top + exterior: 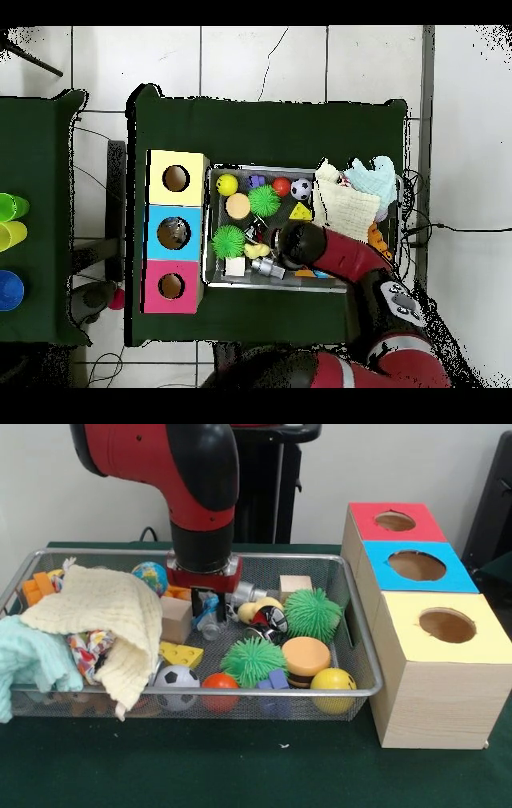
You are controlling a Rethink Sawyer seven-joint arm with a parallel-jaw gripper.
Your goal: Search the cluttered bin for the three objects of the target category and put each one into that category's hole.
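The silver wire-mesh basket (240,693) is full of toys; it also shows in the overhead view (275,285). My gripper (210,614) is lowered into the middle of the basket, with something clear and blue at its fingertips. It is part-way open. A little tin can (245,592) lies right of the gripper, by its wrist. A shiny round metal item (270,620) lies further right. The blue-topped box's hole (417,566) is to the right, outside the basket; it also shows in the overhead view (174,234).
A cream cloth (104,616) and a mint cloth (28,656) cover the basket's left. Two green spiky balls (312,614) (252,660), wooden blocks (176,618) and small balls lie around the gripper. Red-topped (364,524) and yellow-topped (444,664) boxes flank the blue one.
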